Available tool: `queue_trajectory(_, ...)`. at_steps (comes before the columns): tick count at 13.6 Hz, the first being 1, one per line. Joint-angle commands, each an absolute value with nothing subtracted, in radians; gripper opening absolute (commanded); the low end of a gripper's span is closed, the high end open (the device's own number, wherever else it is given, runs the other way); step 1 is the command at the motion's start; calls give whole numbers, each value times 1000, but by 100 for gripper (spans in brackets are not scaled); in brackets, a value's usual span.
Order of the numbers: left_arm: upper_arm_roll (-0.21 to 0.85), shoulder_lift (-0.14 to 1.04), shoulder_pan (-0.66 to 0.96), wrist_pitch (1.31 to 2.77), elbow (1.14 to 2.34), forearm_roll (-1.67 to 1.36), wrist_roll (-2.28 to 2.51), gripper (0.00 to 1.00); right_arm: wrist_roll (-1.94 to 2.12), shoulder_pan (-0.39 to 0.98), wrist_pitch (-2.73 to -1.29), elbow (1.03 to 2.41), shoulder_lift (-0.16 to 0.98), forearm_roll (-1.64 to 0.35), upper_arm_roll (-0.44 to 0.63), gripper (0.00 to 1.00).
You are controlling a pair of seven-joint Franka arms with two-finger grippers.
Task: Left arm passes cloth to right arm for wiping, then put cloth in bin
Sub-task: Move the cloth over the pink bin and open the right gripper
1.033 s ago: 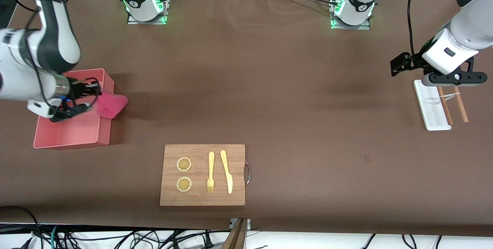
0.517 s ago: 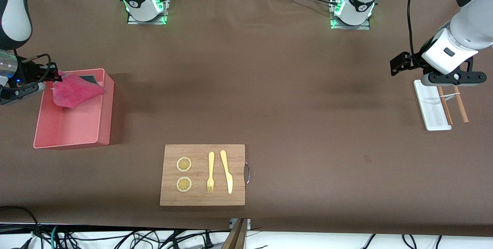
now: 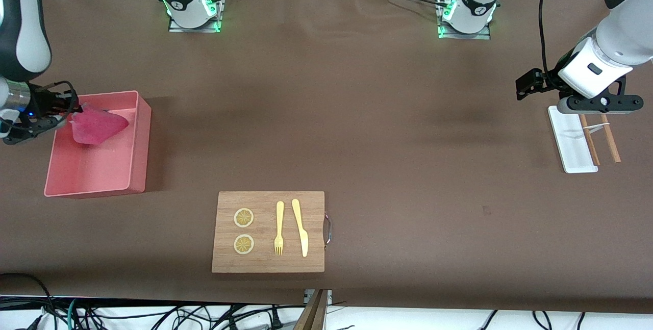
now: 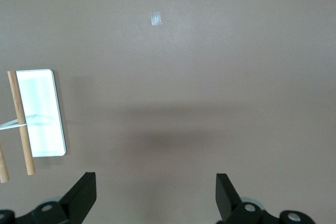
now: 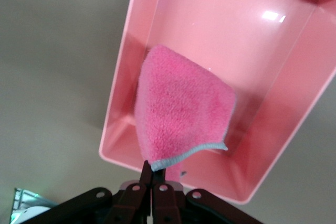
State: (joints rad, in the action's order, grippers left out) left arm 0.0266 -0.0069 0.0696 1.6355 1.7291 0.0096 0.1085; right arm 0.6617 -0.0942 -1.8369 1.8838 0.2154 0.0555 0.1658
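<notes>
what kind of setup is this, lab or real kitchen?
Likely a robotics lab bench: two arms bolted to a brown-covered table, loose cables along its edge, and staged props such as a cutting board and pink bin.

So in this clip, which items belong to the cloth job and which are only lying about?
Job:
- fluffy magenta cloth, pinched by the right gripper over the bin
- salmon-pink plastic bin
- left gripper, open, waiting above the white tray

Lying about:
- bamboo cutting board with lemon slices, yellow fork and knife
- flat white tray
- wooden legs with a white crosspiece
</notes>
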Motion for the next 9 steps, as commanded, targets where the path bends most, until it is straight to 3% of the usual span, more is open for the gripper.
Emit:
queue_trajectory(1, 17, -11, 77, 1617, 1717, -17, 84, 100, 661, -103, -1893, 1884, 276, 58, 158, 0)
queue_trajectory(2, 17, -11, 77, 1617, 1717, -17, 84, 100, 660, -103, -1908, 1884, 291, 57, 158, 0)
queue_trajectory(3, 17, -11, 77, 1617, 1717, -17, 84, 100, 660, -101, -1920, 1884, 299, 55, 158, 19)
queue_trajectory(4, 17, -11, 77, 1617, 1717, -17, 84, 100, 661, -101, -1927, 1882, 305, 49, 158, 64)
queue_trajectory(5, 17, -11, 78, 1617, 1717, -17, 84, 100, 664, -101, -1931, 1882, 302, 46, 158, 100)
queue_trajectory(9, 17, -11, 80, 1617, 1717, -17, 84, 100, 655, -100, -1918, 1878, 243, 9, 150, 100)
